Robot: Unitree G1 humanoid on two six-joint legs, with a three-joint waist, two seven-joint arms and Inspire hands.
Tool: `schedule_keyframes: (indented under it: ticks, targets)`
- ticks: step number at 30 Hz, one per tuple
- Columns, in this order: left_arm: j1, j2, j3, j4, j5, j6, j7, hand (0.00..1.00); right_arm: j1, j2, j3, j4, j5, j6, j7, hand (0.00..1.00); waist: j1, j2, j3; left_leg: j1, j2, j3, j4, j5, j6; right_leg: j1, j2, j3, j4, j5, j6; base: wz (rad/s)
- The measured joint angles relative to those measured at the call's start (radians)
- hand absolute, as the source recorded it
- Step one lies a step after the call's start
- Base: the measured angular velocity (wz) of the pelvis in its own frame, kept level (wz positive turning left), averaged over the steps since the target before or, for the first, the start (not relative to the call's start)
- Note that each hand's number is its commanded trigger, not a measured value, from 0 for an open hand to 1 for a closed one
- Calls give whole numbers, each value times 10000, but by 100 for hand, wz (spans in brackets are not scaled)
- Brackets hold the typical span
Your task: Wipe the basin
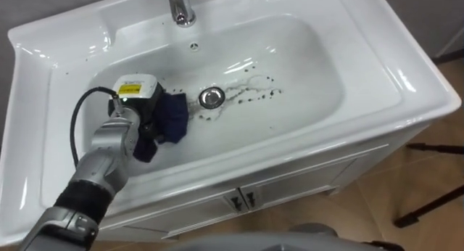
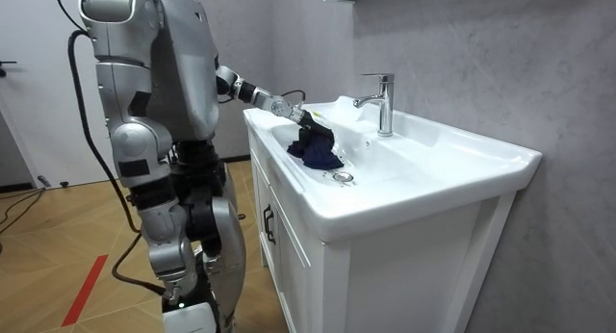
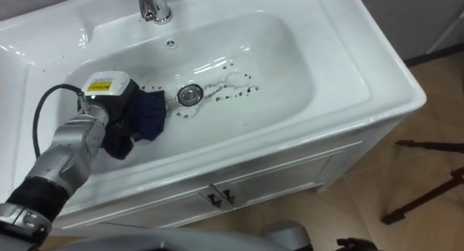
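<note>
Left hand grips cloth in basin, beside drain.

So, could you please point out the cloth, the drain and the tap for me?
cloth (image 1: 174,115): left eye view, on its dark middle.
drain (image 1: 211,98): left eye view, on its metal centre.
tap (image 1: 181,9): left eye view, on its shiny stem.

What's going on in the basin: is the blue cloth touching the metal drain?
Apart. The left eye view shows a strip of bare white basin between the blue cloth and the metal drain.
</note>
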Motion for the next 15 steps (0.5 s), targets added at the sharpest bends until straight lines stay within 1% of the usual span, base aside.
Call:
schedule_keyframes:
  ticks: [1,2,3,4,5,6,7,9,10,11,12,13,14,15]
  targets:
    - [-8,-26,-16,-13,-1,13,11,100,-25,0,4,9,20,24,2,0,-44,-16,-8,-5,-2,0,3,0,0,-32,2,25,20,-7,6,0]
    - [-66,-78,-25,-9,-17,24,22,100,-106,1,8,22,50,27,1,0,-128,-52,9,-16,-7,1,4,0,0,-102,-2,54,82,-15,14,0]
    - [-158,-171,-36,57,-139,25,59,100,-85,5,58,6,53,20,-8,0,-174,-105,44,-16,-14,-2,-6,0,0,-108,-7,65,104,-15,15,0]
    - [-205,-231,-46,124,-247,20,129,100,-90,15,61,-14,54,10,-11,0,-180,-136,56,-20,-16,-1,-13,0,0,-104,-7,75,112,-16,18,-5]
    - [-211,-356,-45,149,-422,7,250,100,-72,48,66,-13,53,-7,-31,0,-209,-207,51,-26,-19,1,-6,0,0,-106,-6,96,114,-18,21,0]
    - [-226,-521,-93,165,-783,13,378,100,-77,62,63,0,52,3,-55,0,-327,-265,41,-12,-29,3,-6,0,0,-108,-11,98,100,-21,27,4]
    - [-264,-575,-150,197,-950,9,430,100,-84,61,59,16,51,15,-60,0,-392,-280,44,-10,-33,4,-14,0,0,-110,-12,95,99,-21,36,5]
    - [-515,-874,-206,320,-1844,-22,433,100,-85,69,55,120,41,21,-90,0,-452,-334,40,-71,-43,24,-9,0,0,-152,-28,106,109,-10,56,-2]
    - [-557,-929,-219,329,-2059,-72,410,100,-93,71,55,140,40,30,-88,0,-472,-350,31,-83,-43,37,-5,0,0,-188,-28,121,130,-10,56,-9]
    - [-674,-1017,-248,450,-2509,-227,402,100,-110,91,56,150,35,29,-77,0,-501,-387,37,-137,-36,83,-1,0,0,-255,-21,173,204,-11,56,-12]
    - [-841,-1087,-319,610,-2942,-284,423,100,-131,110,64,134,46,30,-67,0,-557,-442,70,-185,-26,123,6,0,0,-291,-19,188,269,-11,55,-9]
    - [-926,-1111,-339,641,-3137,-289,407,100,-142,119,69,130,78,39,-49,0,-607,-477,87,-210,-25,127,20,0,0,-322,-22,182,293,-11,55,-4]
    - [-1172,-1141,-421,761,-3451,-325,394,100,-192,124,73,127,160,46,7,0,-638,-519,78,-348,-20,176,51,0,0,-500,-28,193,386,-13,54,0]
    - [-1431,-1235,-502,915,-3690,-379,380,100,-290,127,78,133,331,44,72,0,-703,-573,105,-430,-12,232,77,0,1,-647,-42,188,470,-12,52,0]
